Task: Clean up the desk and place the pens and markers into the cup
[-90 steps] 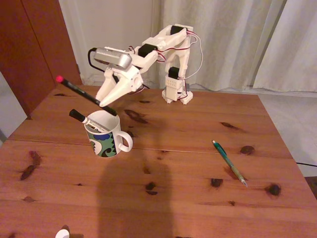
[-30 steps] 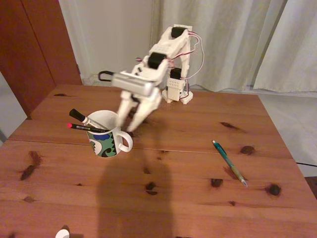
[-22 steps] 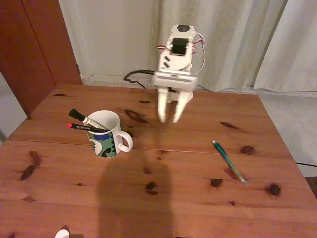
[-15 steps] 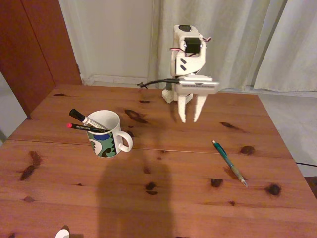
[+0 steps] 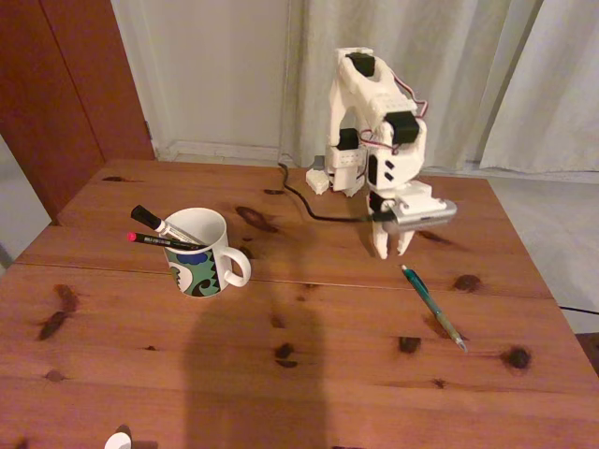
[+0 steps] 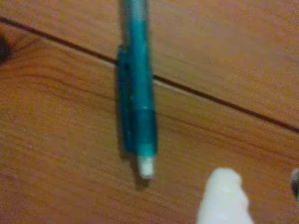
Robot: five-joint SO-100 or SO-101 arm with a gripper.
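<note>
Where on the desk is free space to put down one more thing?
Free: the front desk between cup and green pen, and the strip behind the cup toward the base. Crowded: around the tool, low over the green pen's end.

This looks like a room in a home. In the fixed view, long pale curtains (image 5: 487,75) hang to the floor behind a knotty reddish pine table (image 5: 299,374), beside a dark wooden door (image 5: 65,84) and a plain white wall (image 5: 215,65) with a skirting board; a patterned ceramic mug (image 5: 201,254) stands on the table.
</note>
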